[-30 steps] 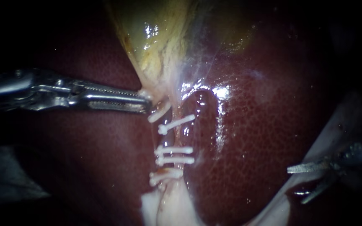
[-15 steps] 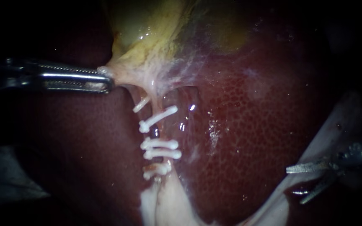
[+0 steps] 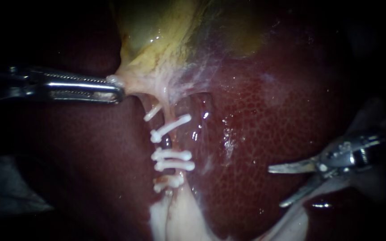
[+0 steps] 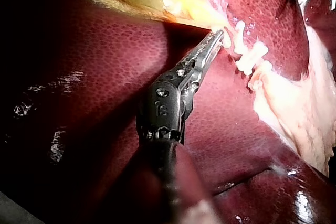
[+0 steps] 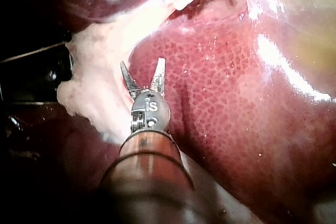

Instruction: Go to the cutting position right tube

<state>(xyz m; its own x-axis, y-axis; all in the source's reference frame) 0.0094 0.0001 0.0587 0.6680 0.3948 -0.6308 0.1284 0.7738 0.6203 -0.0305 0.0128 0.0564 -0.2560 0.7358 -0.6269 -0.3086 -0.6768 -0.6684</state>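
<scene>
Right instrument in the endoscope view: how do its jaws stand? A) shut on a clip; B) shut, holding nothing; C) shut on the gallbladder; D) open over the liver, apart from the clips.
D: a gap shows between the jaws of the right instrument, which hold nothing over the liver, apart from the clips.

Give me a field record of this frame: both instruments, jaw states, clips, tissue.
left instrument: slender steel shaft, toothed jaws shut on the neck of the yellowish gallbladder
right instrument: steel, blade-like jaws open, holding nothing, over the dark red mottled liver
clips: several white plastic clips stacked across the pale tubes
gap: right instrument well short of the clips, not touching them
</scene>
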